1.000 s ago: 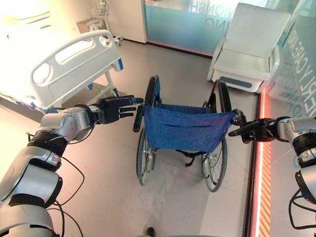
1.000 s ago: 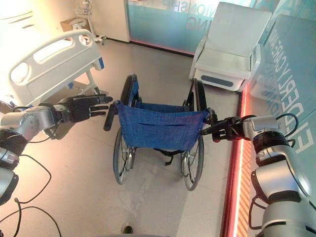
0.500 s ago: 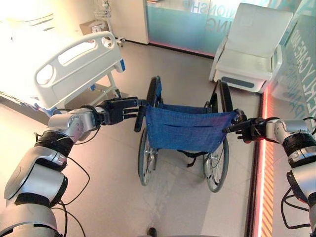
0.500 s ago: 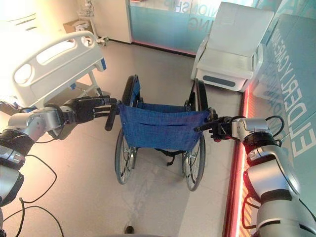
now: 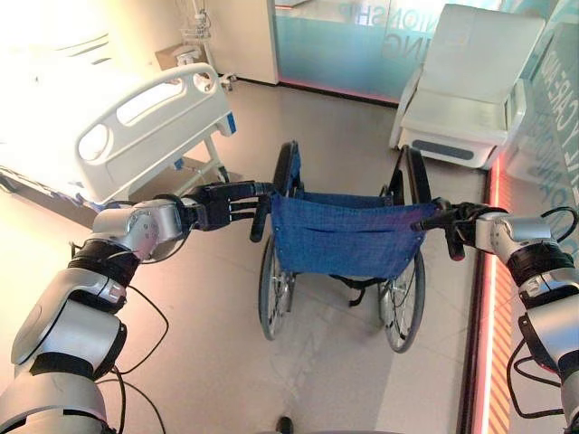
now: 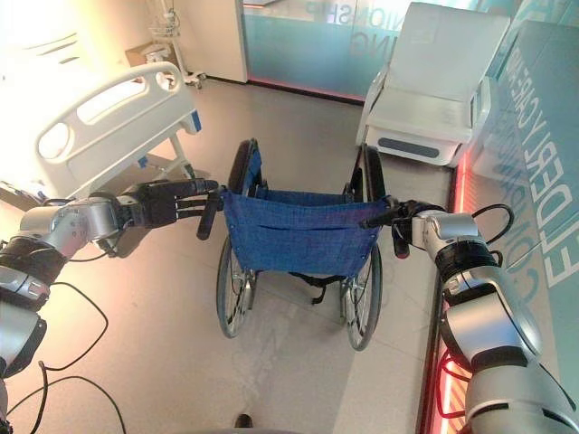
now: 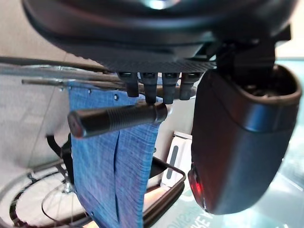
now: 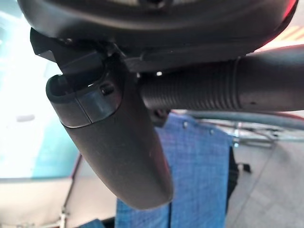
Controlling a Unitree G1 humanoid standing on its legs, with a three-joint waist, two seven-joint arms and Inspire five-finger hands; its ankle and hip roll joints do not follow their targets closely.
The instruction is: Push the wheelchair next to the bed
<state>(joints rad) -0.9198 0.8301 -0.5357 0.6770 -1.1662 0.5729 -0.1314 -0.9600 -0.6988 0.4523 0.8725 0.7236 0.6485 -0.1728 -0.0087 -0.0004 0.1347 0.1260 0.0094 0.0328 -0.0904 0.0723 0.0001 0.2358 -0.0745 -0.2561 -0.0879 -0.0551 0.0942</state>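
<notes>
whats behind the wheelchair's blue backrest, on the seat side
Past the blue backrest the two armrests and open floor show, with a white recliner chair further off. The seat itself is covered by the backrest cloth, so whether anything lies on it cannot be seen.

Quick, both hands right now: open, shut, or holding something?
Left hand: open, straight fingers against the wheelchair's left push handle.
Right hand: at the right push handle; grip cannot be told.

Wheelchair (image 5: 344, 240): blue fabric backrest, black push handles, spoked wheels; upright on the floor, back toward the robot, between both hands. Left hand (image 5: 217, 204) at its left handle, right hand (image 5: 466, 226) at its right handle. Bed (image 5: 136, 122): white, moulded footboard; beyond the left hand, apart from the wheelchair.
</notes>
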